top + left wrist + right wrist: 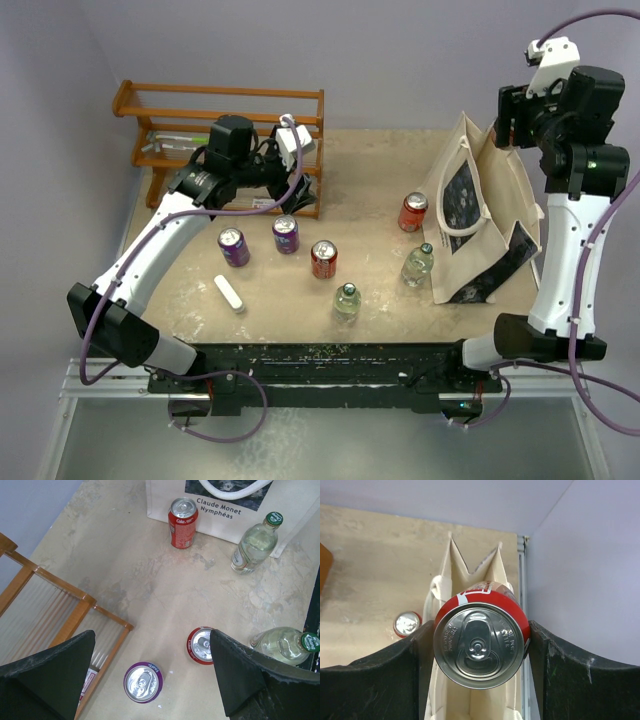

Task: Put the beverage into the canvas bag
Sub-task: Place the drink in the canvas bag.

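The red soda can (pixel 480 642) is clamped in the right tool (pixel 479 650) above the open canvas bag (pixel 451 560) at 3 o'clock, not yet released. The left tool (pixel 152 635) gapes wide, empty. Six drinks remain on the counter (pixel 380 180).

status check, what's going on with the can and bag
Right gripper shut on red can, over the open canvas bag. Left gripper open, empty, above a purple can. Bag mouth unobstructed.
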